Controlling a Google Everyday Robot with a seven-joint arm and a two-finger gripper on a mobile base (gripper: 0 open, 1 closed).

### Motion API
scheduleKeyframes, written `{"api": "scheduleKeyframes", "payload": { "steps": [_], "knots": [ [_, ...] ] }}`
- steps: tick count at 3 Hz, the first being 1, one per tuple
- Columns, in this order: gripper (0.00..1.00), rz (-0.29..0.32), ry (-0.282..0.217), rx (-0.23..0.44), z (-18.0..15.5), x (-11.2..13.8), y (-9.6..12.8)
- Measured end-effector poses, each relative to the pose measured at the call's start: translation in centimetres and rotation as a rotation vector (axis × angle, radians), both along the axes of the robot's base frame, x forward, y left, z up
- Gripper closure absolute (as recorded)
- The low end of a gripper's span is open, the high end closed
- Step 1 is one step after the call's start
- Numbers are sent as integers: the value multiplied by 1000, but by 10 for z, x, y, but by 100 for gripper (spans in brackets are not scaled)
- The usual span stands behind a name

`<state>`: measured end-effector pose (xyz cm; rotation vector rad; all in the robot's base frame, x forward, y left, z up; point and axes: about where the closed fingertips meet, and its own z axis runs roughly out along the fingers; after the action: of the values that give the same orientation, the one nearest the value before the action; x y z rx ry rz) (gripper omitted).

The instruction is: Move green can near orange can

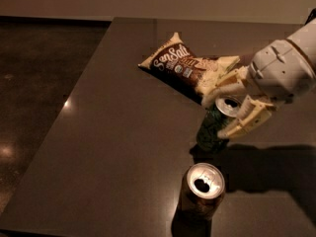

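Gripper (231, 106) is clamped on the green can (213, 127), a finger either side of its silver top, the can leaning a touch, right of centre on the dark table (113, 132). Orange can (201, 194) stands near, just in front; chip bag (180, 65) lies behind

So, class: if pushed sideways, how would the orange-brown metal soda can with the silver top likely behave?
The orange-brown metal soda can stands upright, so a high push would probably tip it. Its top is open: perhaps partly empty and light. The gripper, just behind, clasps the dark green can.
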<state>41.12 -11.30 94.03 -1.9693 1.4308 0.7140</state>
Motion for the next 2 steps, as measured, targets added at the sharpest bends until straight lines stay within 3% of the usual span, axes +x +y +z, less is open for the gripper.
{"api": "scheduleKeyframes", "payload": {
  "steps": [2],
  "knots": [
    [100, 181, -12, -27, -16, -42, 10]
  ]
}}
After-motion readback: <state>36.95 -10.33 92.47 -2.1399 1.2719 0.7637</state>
